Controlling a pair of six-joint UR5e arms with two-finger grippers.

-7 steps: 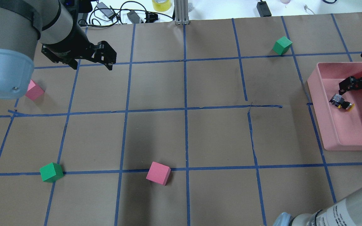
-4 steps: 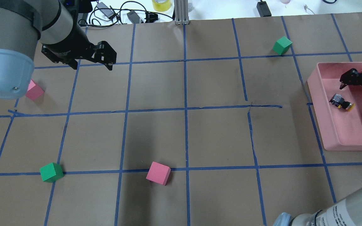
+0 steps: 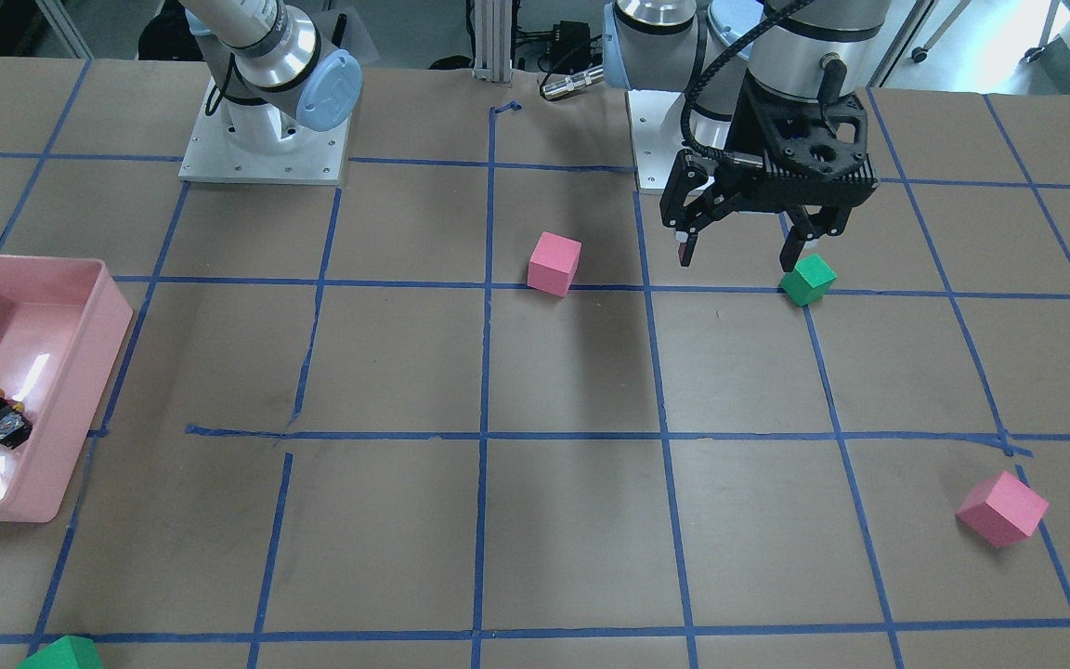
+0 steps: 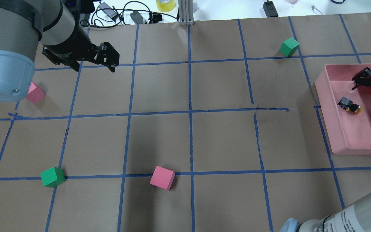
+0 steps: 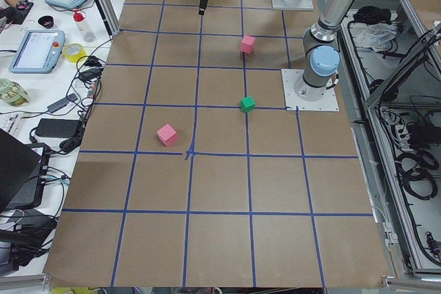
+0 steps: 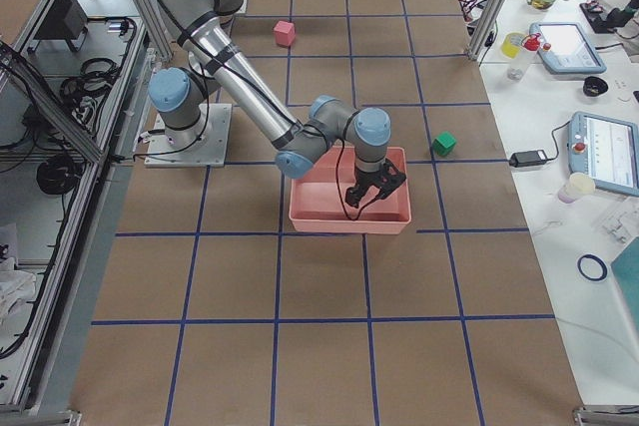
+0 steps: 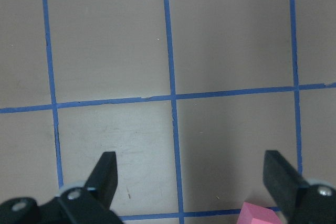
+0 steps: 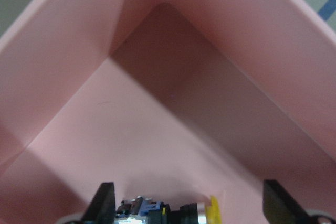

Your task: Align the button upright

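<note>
- Right arm stretches out low to the counter's right end, wrist bent down. The right end effector (image 4: 369,96) points into a pink rectangular plastic tray (image 4: 329,122).
- Right end effector: fingers spread wide, nothing gripped.
- Small push-button with a yellow round cap, black body and silvery base (image 4: 349,105): one. It lies on its side on the tray floor, not upright. The right wrist view shows it low between the two fingers, cap to that view's right.
- Left arm hangs over the far left part of the brown paper-covered counter with a blue tape grid (image 4: 221,141), with the left end effector (image 4: 94,68) pointing down above bare paper.
- Left end effector: fingers wide apart, empty.
- Pink cubes: two, (image 4: 35,92) and (image 4: 162,177).
- Green cubes: two, (image 4: 52,177) and (image 4: 289,46).
- All four cubes sit on the counter, well apart, outside the tray.
</note>
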